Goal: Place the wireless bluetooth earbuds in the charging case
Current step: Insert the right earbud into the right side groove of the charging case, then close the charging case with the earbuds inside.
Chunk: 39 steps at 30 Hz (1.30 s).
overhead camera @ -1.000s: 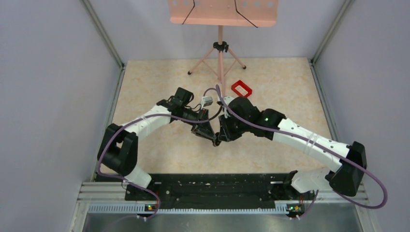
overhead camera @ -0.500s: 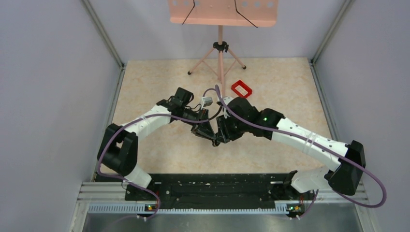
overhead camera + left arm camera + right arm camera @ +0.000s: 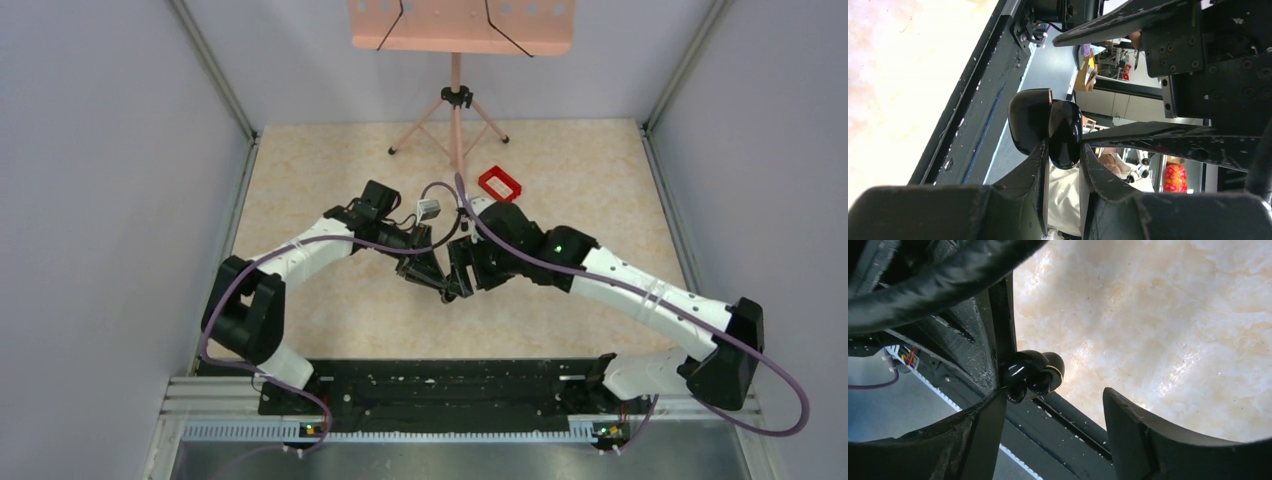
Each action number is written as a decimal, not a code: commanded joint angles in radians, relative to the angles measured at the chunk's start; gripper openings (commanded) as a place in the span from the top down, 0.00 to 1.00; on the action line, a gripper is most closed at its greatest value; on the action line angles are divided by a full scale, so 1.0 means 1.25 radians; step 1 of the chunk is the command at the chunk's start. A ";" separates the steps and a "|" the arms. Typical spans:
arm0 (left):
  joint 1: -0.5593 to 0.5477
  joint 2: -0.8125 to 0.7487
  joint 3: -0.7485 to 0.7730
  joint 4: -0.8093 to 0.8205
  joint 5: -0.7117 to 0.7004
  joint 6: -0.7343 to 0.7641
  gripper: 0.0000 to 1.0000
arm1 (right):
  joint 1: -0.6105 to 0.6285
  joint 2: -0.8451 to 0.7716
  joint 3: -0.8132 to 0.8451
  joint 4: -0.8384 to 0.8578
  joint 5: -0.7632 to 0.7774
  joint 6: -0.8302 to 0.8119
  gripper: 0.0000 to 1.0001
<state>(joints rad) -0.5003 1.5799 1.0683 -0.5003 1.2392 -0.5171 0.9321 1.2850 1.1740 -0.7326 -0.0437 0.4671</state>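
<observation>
Although the overhead camera hides the case (image 3: pixel 1065 125) from me, my left wrist view shows the left gripper (image 3: pixel 1064 152) clamped on it, lid swung open. My right wrist view shows the right gripper (image 3: pixel 1053 395) spread wide, one finger just beside the case.

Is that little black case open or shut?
Open: the charging case, pinched in the left gripper, shows its two shells splayed apart.
</observation>
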 commanded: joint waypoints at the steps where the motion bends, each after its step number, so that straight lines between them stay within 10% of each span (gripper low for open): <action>1: -0.020 0.006 0.022 0.032 0.019 0.005 1.00 | 0.005 -0.075 0.044 0.134 0.031 0.051 0.27; 13: 0.003 -0.007 0.020 0.138 0.039 -0.060 1.00 | -0.170 -0.230 -0.159 0.292 -0.107 0.187 0.16; 30: 0.126 0.005 -0.235 1.654 -0.031 -1.127 1.00 | -0.389 -0.385 -0.618 1.054 -0.335 0.565 0.16; 39: 0.125 0.013 -0.208 1.695 -0.037 -1.177 1.00 | -0.389 -0.263 -0.663 1.395 -0.344 0.634 0.14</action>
<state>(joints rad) -0.3424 1.6131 0.7818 1.4090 1.2102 -1.9026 0.4549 0.9016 0.3504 0.6788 -0.4477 1.1984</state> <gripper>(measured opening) 0.263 0.854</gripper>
